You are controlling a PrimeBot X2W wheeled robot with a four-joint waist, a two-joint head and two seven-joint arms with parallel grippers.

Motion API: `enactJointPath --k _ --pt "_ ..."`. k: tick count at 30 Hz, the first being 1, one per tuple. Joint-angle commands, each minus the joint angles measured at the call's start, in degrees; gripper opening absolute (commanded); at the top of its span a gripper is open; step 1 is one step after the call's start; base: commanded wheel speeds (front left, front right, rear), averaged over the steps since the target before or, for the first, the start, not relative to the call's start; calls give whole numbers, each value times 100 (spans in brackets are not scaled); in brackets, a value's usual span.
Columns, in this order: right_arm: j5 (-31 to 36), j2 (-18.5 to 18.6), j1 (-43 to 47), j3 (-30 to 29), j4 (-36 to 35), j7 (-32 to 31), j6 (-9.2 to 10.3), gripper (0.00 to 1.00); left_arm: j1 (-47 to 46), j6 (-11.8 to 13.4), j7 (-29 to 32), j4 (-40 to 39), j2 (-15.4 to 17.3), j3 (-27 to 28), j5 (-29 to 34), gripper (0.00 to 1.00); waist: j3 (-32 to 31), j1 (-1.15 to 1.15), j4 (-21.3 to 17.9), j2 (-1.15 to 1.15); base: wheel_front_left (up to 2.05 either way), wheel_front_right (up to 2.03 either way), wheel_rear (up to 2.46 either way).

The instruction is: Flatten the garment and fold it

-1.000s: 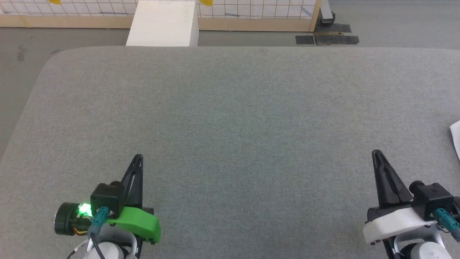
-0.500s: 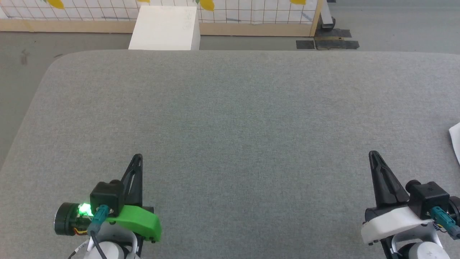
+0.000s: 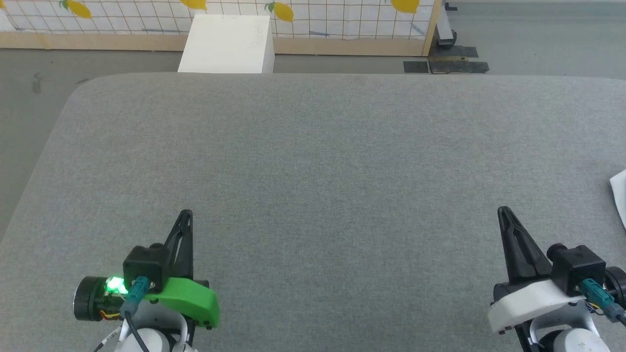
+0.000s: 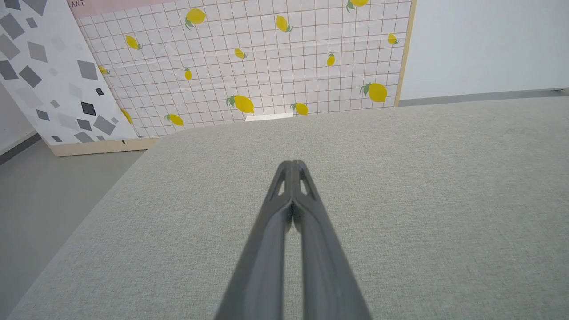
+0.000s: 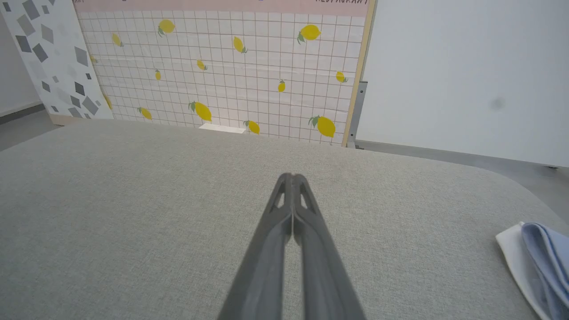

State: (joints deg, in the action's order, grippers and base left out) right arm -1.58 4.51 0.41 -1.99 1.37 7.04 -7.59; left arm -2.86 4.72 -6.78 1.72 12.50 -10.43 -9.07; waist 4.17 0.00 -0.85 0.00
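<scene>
- Fabric-topped bench (image 3: 313,146): grey, finely woven, matte and flat, rounded at the far corners.
- Two pincers, each made of two long, dark, tapering fingers with slotted cut-outs near the tips.
- Left pincer (image 3: 186,217) at lower left of head view: closed, fingers pressed together into one point, gripping nothing, hovering well above bare bench. Glossy green plastic cover (image 3: 188,300) and small glowing green light (image 3: 115,284) at its wrist.
- Right pincer (image 3: 503,215) at lower right: likewise closed and empty. Smooth white cover (image 3: 530,303) at its wrist.
- One garment (image 5: 546,258): soft light blue knit, folded over on itself, with a white edge beside it. Lying on the bench near the right rim, well apart from the right pincer and touched by neither pincer. In head view, just a pale sliver at the right border.
- One plain white box (image 3: 226,44), flat-faced and square-edged, on the grey floor beyond the far bench edge.
- Two upright panels behind: lemon panel (image 4: 266,66), a white grid printed with yellow lemons, framed in pale wood; speckled panel (image 4: 44,66), white with scattered grey angular shapes.
- Dark flat patches (image 3: 445,53) on the floor near the lemon panel's corner.
- Compared with a second ago: head view tilted upward, far bench edge lower in frame, more lemons in sight. A camera shift, not a move of the things. Both pincers closed then as now; garment at the same right-hand spot.
</scene>
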Motion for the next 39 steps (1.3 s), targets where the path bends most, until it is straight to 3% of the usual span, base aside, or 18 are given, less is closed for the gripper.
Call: enactJointPath --k 1,39 --pt "37 -30 -19 19 -40 -27 5 0 93 -38 26 -21 -63 56 57 0 -9 0 2 0 0 0 0" --pt "107 -107 -32 123 -96 -418 8 0 205 -289 403 -108 -582 626 548 0 -244 0 50 0 0 0 0"
